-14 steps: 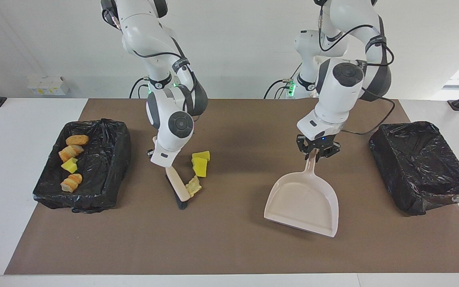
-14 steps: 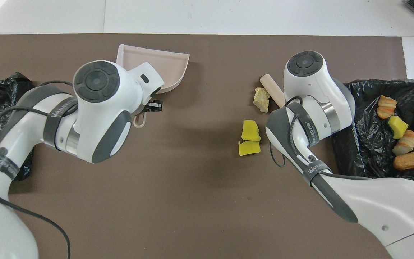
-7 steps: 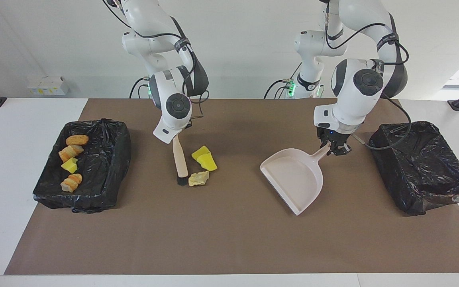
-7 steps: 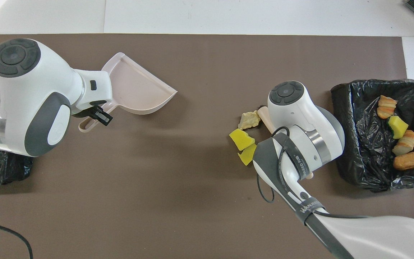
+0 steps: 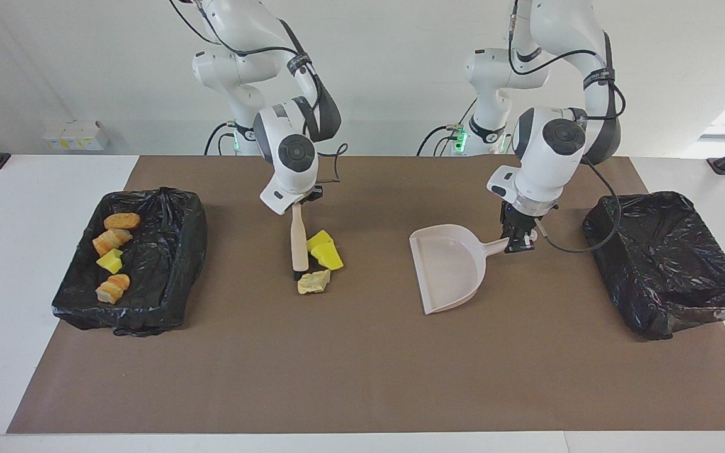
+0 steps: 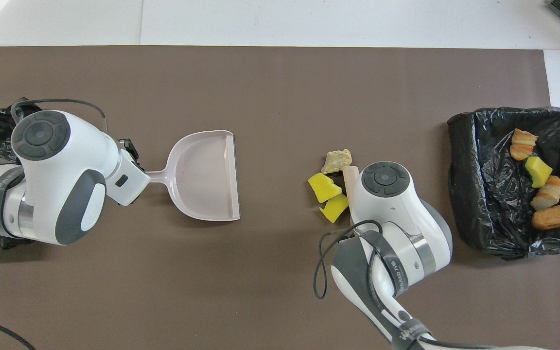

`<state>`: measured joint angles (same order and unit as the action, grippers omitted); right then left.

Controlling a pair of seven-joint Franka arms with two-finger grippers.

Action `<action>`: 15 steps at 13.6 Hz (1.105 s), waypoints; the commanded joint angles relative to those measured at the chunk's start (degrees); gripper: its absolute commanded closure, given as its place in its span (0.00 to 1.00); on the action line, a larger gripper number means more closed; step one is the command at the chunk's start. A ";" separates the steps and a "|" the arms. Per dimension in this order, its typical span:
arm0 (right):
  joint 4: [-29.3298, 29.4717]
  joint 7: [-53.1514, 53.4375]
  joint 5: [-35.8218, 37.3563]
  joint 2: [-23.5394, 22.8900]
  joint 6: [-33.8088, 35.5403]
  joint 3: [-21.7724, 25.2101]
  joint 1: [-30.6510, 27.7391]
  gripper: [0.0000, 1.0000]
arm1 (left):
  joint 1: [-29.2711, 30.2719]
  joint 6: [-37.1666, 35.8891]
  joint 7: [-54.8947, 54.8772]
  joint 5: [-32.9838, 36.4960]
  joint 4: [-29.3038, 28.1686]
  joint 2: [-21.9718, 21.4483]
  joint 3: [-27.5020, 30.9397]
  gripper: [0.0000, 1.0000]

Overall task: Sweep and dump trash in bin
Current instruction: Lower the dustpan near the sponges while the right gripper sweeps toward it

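The right gripper is hidden under its wrist in the overhead view; the facing view shows its fingers clenched on the beige brush with black bristles, whose long axis runs away from the robots. The yellow sponge blocks and pale chip lie just beside it, mid-surface. The left gripper grasps the beige plastic dustpan, mouth toward the trash. More pieces lie in the black-lined bin at the right arm's edge.

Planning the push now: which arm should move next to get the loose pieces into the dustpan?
Probably the right: its gripper holds the brush beside the loose trash. The left gripper only holds the dustpan, mouth toward them.
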<state>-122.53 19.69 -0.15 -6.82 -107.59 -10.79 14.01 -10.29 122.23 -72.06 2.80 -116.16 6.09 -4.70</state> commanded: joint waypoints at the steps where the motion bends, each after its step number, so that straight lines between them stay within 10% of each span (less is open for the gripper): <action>1: -1.49 0.35 -1.35 0.50 -6.30 -0.03 -0.47 1.00 | -2.19 3.35 1.29 -0.78 -2.23 -0.30 0.13 1.00; 7: -1.31 0.26 -1.69 -2.84 -8.60 -0.20 2.50 1.00 | -6.41 4.77 8.77 -0.78 -2.67 1.20 0.13 1.00; 15: 2.64 0.96 -20.74 -4.42 -12.90 -0.29 10.86 1.00 | -8.17 6.96 10.27 -0.78 -5.57 0.94 0.13 1.00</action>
<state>-121.95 19.73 -16.62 -9.71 -118.80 -10.94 23.91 -16.80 126.81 -62.80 2.56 -119.26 7.64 -5.17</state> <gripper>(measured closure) 0.736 0.687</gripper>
